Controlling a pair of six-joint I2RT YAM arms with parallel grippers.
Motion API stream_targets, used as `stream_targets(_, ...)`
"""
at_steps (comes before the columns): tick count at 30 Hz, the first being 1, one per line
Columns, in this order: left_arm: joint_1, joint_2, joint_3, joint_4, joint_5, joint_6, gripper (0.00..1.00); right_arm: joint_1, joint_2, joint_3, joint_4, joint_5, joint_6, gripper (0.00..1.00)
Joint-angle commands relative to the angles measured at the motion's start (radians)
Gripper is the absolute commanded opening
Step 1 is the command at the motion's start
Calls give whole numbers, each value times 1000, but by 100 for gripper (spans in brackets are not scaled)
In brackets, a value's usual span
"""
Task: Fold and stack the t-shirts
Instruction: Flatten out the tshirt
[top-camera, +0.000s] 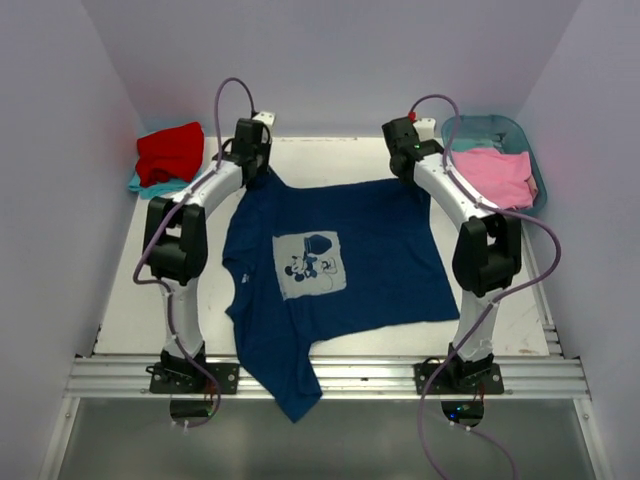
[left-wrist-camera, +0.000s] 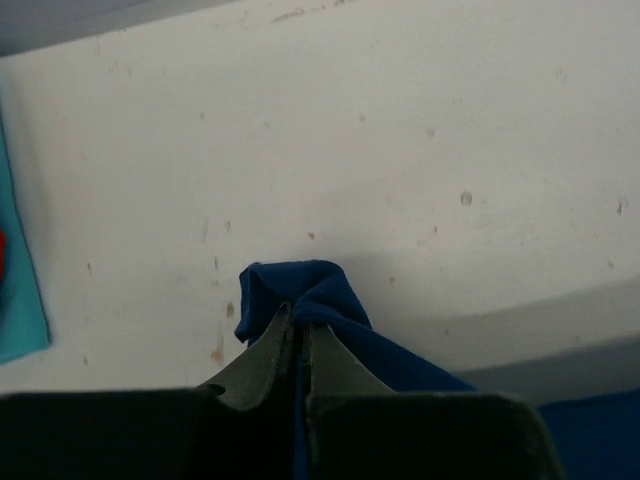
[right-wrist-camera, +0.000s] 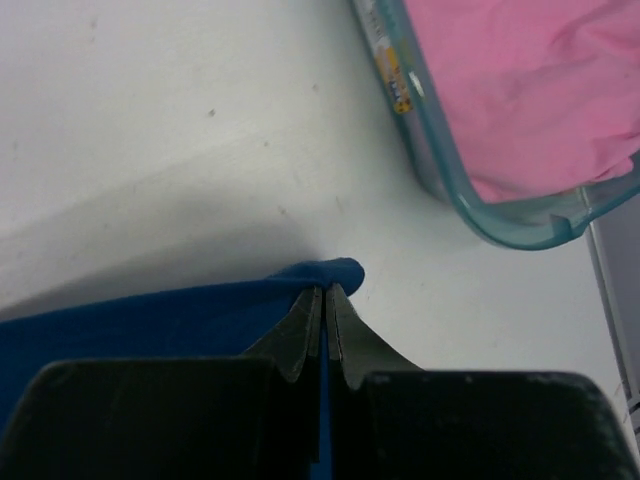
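Note:
The navy t-shirt (top-camera: 330, 255) with a pale cartoon-mouse print lies spread on the white table, one sleeve hanging over the near edge. My left gripper (top-camera: 257, 172) is shut on its far left corner, which shows bunched between the jaws in the left wrist view (left-wrist-camera: 300, 290). My right gripper (top-camera: 408, 172) is shut on its far right corner, a blue fold at the jaw tips (right-wrist-camera: 325, 272). A red t-shirt (top-camera: 172, 150) lies on a teal one (top-camera: 150, 185) at the far left. A pink t-shirt (top-camera: 495, 175) lies in the tub.
A teal plastic tub (top-camera: 520, 135) stands at the far right corner; its rim shows in the right wrist view (right-wrist-camera: 440, 180). Grey walls close in the table on three sides. An aluminium rail (top-camera: 330, 375) runs along the near edge by the arm bases.

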Motion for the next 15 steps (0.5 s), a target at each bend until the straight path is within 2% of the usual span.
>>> stream_targets(1, 39, 136, 203, 48, 21, 16, 0, -7, 48, 97, 31, 201, 76, 0)
stream_targets(3, 51, 175, 295, 28, 40, -19, 0, -9, 95, 160, 28, 270, 87, 0)
stream_targets(5, 62, 180, 308, 66, 46, -42, 0, -9, 129, 230, 2, 307, 105, 0)
stream_targets(6, 62, 168, 305, 77, 46, -42, 12, -7, 146, 249, -10, 319, 111, 0)
stream_targets(7, 62, 130, 300, 85, 37, -43, 32, -7, 146, 273, -27, 357, 134, 10)
stream_targets(8, 62, 101, 283, 111, 12, -46, 74, -7, 140, 267, -41, 367, 142, 22)
stream_targets(9, 62, 62, 218, 137, 1, -45, 99, -7, 96, 247, -18, 368, 139, 50)
stream_targets(10, 60, -28, 175, 169, 0, -39, 100, -6, 67, 176, 16, 358, 104, 63)
stream_targets(12, 60, -157, 55, 234, 12, -20, 100, -1, -30, 100, 108, 339, 76, 77)
stream_targets(15, 60, -269, -37, 263, 7, -31, 100, 20, -110, -9, 143, 309, 62, 81)
